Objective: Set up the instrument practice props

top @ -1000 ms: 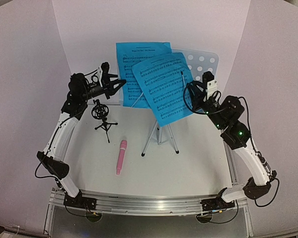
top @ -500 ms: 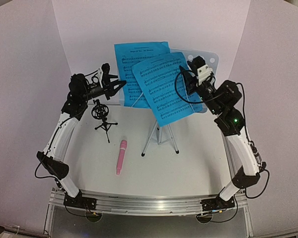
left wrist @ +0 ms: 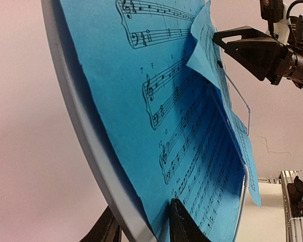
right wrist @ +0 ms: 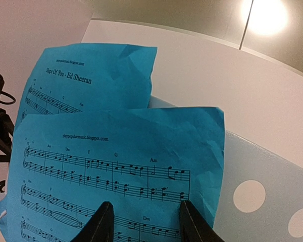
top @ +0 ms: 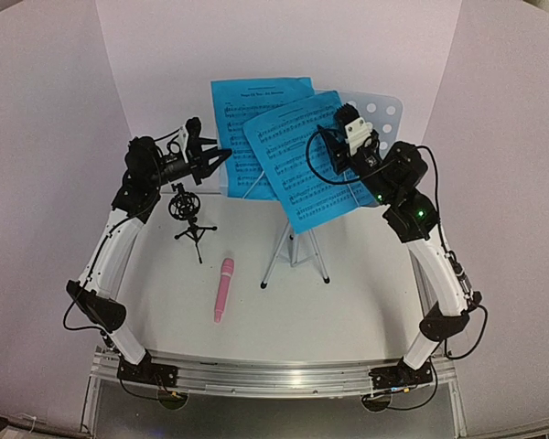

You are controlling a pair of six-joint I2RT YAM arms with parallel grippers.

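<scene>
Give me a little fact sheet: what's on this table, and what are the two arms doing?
Stand: music stand upright on its tripod
Sheets: rear sheet and front sheet, blue, overlapping on it
Left gripper: open, astride the stand's left edge
Right gripper: open, facing the front sheet
Pink microphone: lying flat on the table
Mic holder: upright, empty

The white worktop [top: 366,302] carries a black tripod mic holder [top: 188,215] near its left edge, a pink microphone [top: 223,288] lying nearer the front edge, and, at its middle, the silver tripod [top: 277,258] of the music stand [top: 384,114].
</scene>
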